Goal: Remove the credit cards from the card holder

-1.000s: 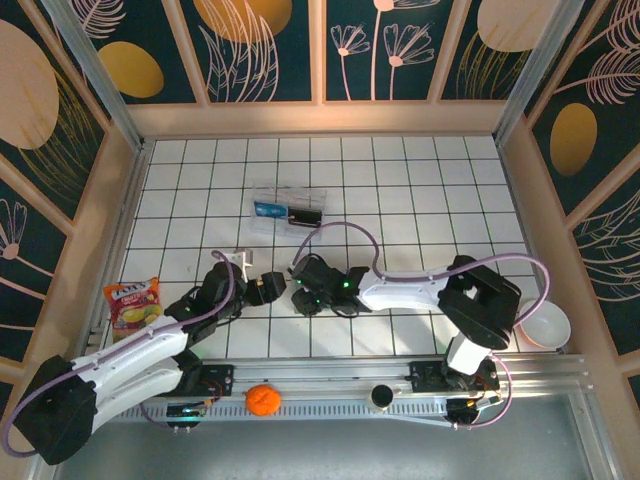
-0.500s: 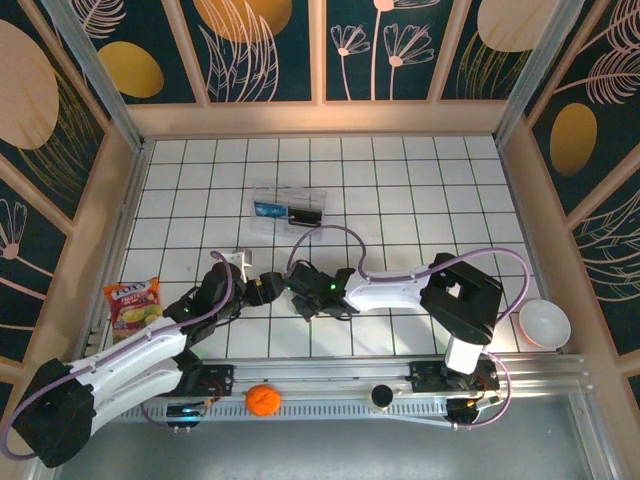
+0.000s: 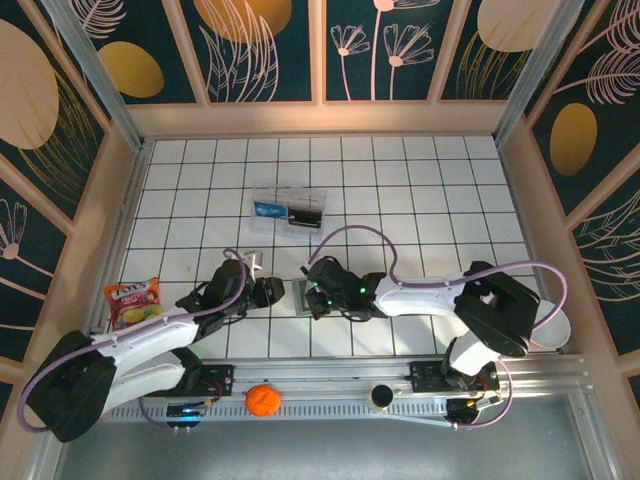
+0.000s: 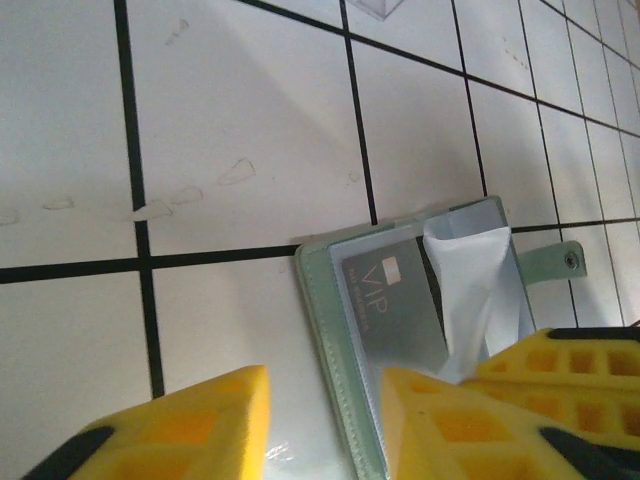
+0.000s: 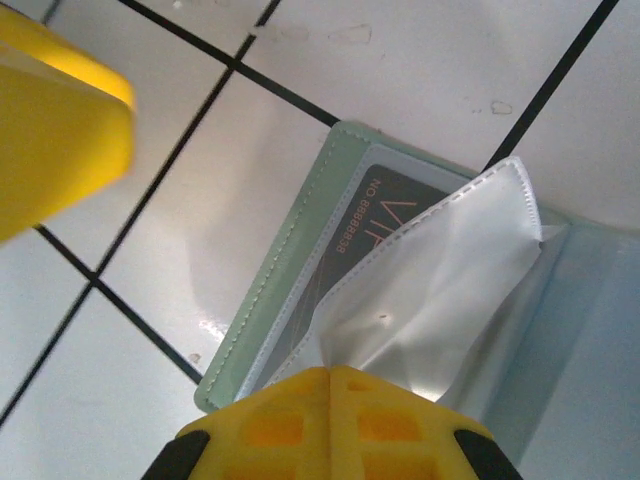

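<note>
The grey-green card holder (image 4: pixel 322 300) lies open on the white tiles, between the two grippers (image 3: pixel 296 297). A grey credit card (image 4: pixel 390 300) marked VIP sits in a clear pocket on its left half, its number side visible in the right wrist view (image 5: pixel 375 215). My right gripper (image 5: pixel 330 385) is shut on a loose clear plastic sleeve (image 5: pixel 440 290) of the holder, lifting it off the card. My left gripper (image 4: pixel 325 425) stands open just left of the holder, both fingers in the air above the table. From above, left gripper (image 3: pixel 272 291) and right gripper (image 3: pixel 312 297) nearly meet.
A clear plastic box (image 3: pixel 288 209) with blue and black items lies farther back. A snack bag (image 3: pixel 133 301) is at the left wall, a white bowl (image 3: pixel 548 322) at the right. An orange (image 3: pixel 262 399) and a black knob (image 3: pixel 381 397) sit on the near rail.
The right gripper has closed on the plastic sleeve and drawn it rightwards. The left gripper has moved up to the holder's left edge and narrowed its jaws.
</note>
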Robot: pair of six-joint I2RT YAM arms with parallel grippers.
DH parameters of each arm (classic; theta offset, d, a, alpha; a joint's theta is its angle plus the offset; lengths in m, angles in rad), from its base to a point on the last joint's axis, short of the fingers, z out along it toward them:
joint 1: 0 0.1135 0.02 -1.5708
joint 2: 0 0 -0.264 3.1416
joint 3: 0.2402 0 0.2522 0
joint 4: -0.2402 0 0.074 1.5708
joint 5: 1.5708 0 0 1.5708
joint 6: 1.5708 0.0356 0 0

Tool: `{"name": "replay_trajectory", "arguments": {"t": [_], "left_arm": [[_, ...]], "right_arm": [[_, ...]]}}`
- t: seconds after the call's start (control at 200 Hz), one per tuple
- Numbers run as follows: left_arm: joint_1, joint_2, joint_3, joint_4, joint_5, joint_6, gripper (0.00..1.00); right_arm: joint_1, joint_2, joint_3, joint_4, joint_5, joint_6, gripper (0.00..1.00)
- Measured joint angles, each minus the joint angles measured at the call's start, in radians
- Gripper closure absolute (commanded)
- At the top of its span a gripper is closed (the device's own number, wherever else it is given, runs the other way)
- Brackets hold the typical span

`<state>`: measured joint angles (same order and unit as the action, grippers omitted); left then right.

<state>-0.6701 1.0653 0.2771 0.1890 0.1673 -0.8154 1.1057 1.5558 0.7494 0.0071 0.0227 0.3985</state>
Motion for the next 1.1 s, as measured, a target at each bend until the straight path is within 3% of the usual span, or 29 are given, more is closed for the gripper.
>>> {"name": "replay_trajectory", "arguments": {"t": [0.32, 0.43, 0.566, 0.716, 0.921, 1.101], "left_arm": [[-0.077, 0.211, 0.118, 0.062, 0.008, 0.018, 0.83], [-0.093, 0.262, 0.138, 0.062, 0.008, 0.020, 0.83], [-0.113, 0.277, 0.151, 0.061, 0.009, 0.022, 0.78], [-0.155, 0.307, 0.203, 0.062, 0.024, 0.022, 0.76], [-0.210, 0.463, 0.299, 0.062, 0.083, 0.029, 0.77], [-0.240, 0.598, 0.399, 0.047, 0.132, 0.056, 0.76]], "right_arm": [[-0.008, -0.028, -0.044, 0.103, -0.074, 0.035, 1.00], [-0.008, -0.050, -0.056, 0.111, -0.074, 0.045, 0.72], [-0.007, -0.143, -0.090, 0.118, -0.048, 0.051, 0.64], [-0.013, -0.294, -0.113, 0.105, 0.037, 0.053, 0.65], [-0.034, -0.428, -0.147, 0.055, 0.129, 0.061, 0.86], [-0.038, -0.488, -0.193, 0.002, 0.174, 0.092, 0.91]]}}
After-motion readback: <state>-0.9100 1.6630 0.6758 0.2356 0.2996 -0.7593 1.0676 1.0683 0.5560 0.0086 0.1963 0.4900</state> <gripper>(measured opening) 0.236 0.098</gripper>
